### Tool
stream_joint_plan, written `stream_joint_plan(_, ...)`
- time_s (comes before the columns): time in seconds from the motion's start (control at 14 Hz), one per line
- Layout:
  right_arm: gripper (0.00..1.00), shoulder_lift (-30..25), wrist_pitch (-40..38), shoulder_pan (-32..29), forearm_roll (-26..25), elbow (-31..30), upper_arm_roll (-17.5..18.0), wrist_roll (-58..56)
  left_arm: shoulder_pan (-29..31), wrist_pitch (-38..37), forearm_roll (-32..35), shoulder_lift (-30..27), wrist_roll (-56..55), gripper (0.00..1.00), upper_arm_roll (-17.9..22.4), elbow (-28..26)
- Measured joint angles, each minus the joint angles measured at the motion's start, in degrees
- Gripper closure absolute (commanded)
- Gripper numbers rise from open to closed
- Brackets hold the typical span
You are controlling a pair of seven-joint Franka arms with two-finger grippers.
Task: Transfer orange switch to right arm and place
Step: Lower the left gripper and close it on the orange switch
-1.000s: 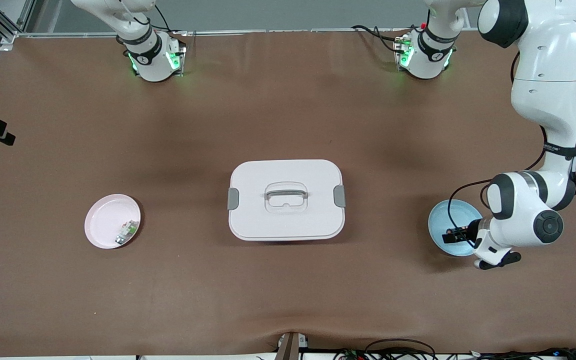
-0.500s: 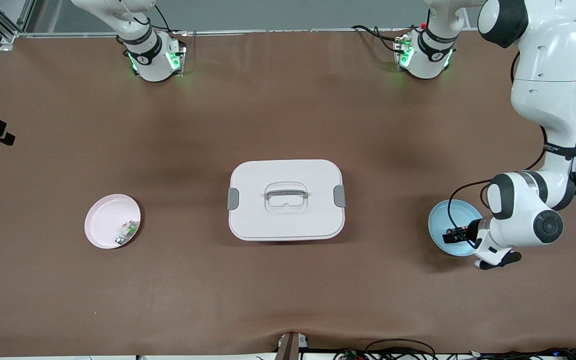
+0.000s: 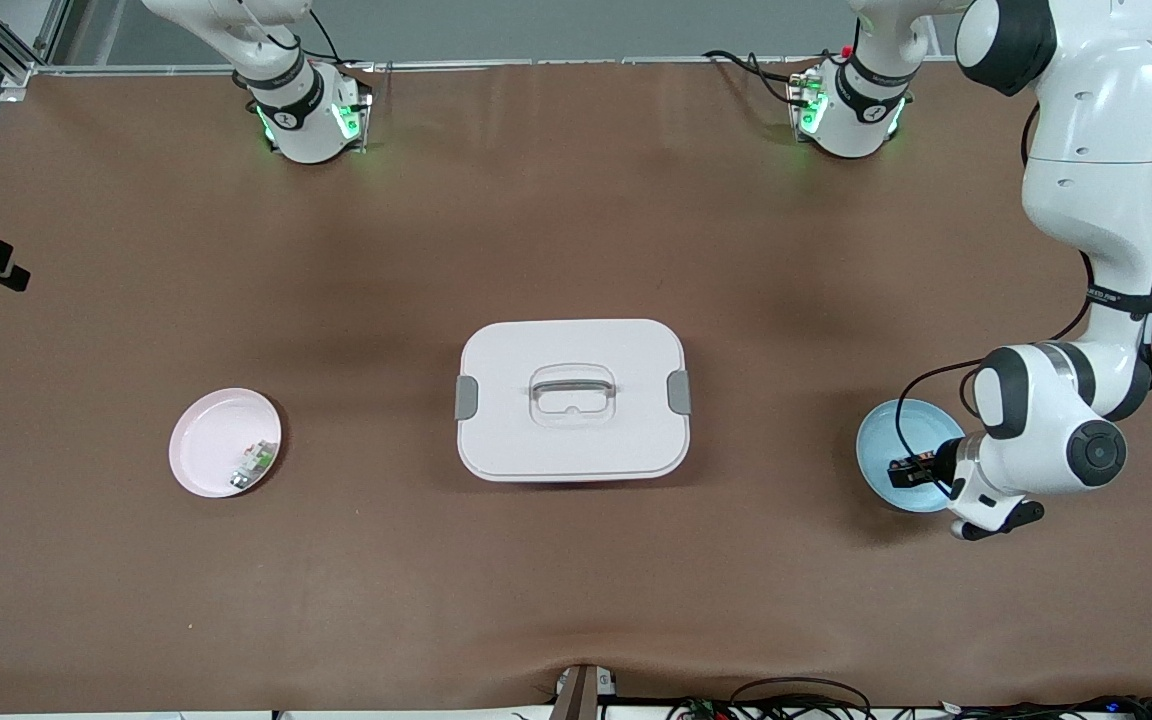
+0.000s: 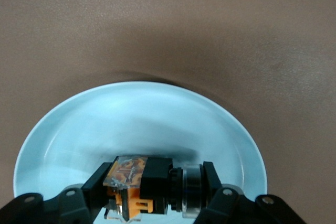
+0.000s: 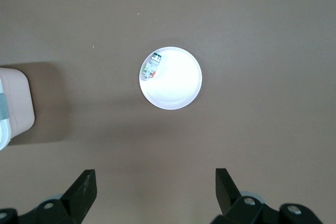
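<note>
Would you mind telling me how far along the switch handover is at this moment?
Done: the left gripper has reached into the blue dish and is shut on the orange switch. In hand: the switch sits low in the dish, not raised. Left: lifting it, passing it to the right gripper, which waits open high over the pink dish holding a white-and-green part, then placing it.
</note>
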Motion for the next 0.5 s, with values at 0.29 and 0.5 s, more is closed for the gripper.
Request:
stream_joint_plan(0.29,0.00,0.0,0.0,0.0,0.0,0.0,0.0,0.0,0.0,0.0,0.0,-0.1,-0.8,0.72,0.0,0.5)
stream_joint_plan(0.5,0.00,0.0,0.0,0.0,0.0,0.0,0.1,0.0,0.0,0.0,0.0,-0.9,-6.2,0.72,0.0,1.2)
